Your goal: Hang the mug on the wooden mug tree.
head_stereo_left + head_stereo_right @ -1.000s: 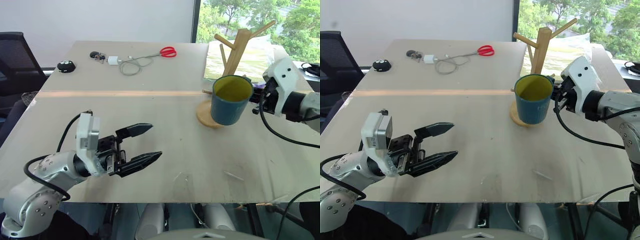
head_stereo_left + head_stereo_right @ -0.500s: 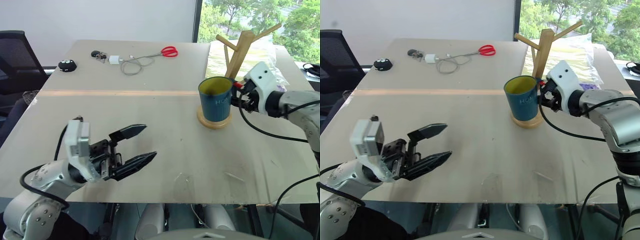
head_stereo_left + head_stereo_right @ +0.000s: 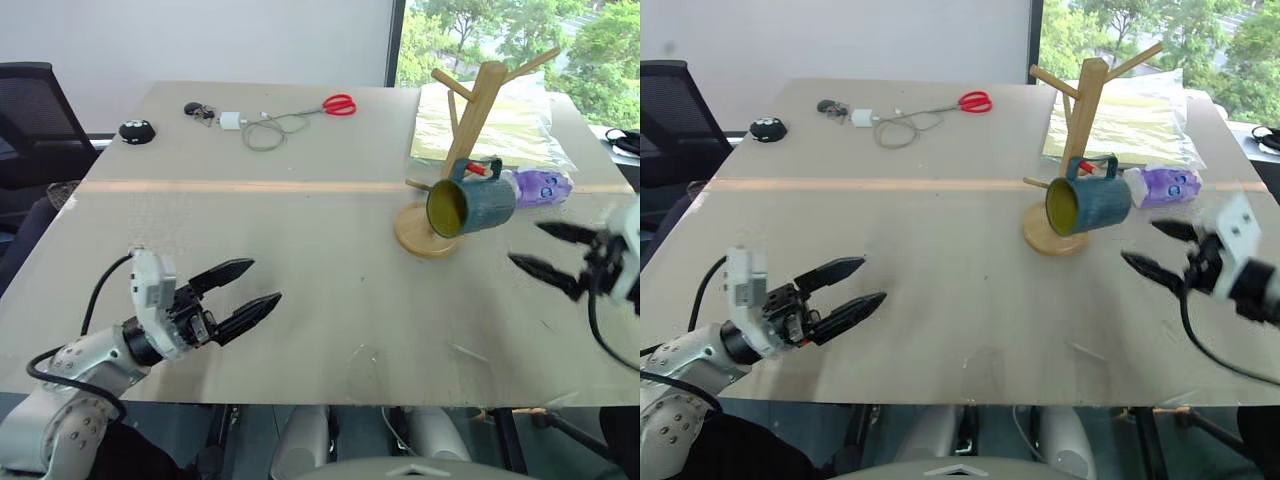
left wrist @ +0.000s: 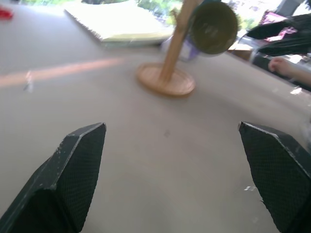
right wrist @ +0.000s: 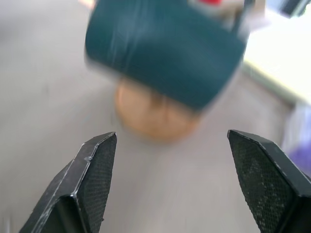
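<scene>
Both sets of jaws stand wide and hold nothing: my right gripper (image 3: 548,250) hangs apart from the mug (image 3: 470,197), and my left gripper (image 3: 240,298) hovers low over the desk (image 3: 320,270), well away. That mug hangs tipped on its side from a low peg of the mug tree (image 3: 470,140), handle up against the post, above the round base (no jaw touches it). As I judge it, the hanging is done; only pulling my arms clear is left.
</scene>
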You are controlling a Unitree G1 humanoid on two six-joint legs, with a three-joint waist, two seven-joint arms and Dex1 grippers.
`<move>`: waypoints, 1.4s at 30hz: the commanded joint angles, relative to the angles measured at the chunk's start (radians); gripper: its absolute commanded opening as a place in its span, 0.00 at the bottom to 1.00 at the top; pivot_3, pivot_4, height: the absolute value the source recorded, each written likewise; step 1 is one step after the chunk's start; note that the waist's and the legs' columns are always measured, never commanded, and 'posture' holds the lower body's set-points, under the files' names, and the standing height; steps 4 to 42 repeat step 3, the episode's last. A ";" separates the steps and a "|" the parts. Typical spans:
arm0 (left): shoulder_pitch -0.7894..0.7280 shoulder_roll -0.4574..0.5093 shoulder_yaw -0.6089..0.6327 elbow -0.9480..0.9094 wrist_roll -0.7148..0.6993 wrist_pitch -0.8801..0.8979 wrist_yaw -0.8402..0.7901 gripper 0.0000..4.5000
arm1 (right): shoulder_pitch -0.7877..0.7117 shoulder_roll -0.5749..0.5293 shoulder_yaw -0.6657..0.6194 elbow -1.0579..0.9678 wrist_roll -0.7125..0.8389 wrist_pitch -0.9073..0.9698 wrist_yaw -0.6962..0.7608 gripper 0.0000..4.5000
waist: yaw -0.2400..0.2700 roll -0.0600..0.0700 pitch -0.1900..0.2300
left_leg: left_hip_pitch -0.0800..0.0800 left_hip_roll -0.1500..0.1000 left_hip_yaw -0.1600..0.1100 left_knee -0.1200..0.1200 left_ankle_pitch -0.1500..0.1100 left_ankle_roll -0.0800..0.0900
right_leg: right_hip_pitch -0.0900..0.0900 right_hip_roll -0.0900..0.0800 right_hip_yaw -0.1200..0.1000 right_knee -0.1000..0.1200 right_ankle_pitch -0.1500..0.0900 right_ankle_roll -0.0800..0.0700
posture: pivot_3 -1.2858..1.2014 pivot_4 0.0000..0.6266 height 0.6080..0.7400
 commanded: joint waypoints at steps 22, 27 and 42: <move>-0.003 0.021 -0.032 0.040 0.118 -0.053 -0.036 1.00 | 0.110 0.048 -0.014 0.028 -0.074 -0.181 0.012 0.81 | -0.008 0.001 0.000 | 0.002 0.000 0.003 0.000 0.000 0.000 | 0.000 0.000 0.002 0.000 -0.001 0.002 | 0.52 0.24 1.00; -0.003 0.021 -0.032 0.040 0.118 -0.053 -0.036 1.00 | 0.110 0.048 -0.014 0.028 -0.074 -0.181 0.012 0.81 | -0.008 0.001 0.000 | 0.002 0.000 0.003 0.000 0.000 0.000 | 0.000 0.000 0.002 0.000 -0.001 0.002 | 0.52 0.24 1.00; -0.003 0.021 -0.032 0.040 0.118 -0.053 -0.036 1.00 | 0.110 0.048 -0.014 0.028 -0.074 -0.181 0.012 0.81 | -0.008 0.001 0.000 | 0.002 0.000 0.003 0.000 0.000 0.000 | 0.000 0.000 0.002 0.000 -0.001 0.002 | 0.52 0.24 1.00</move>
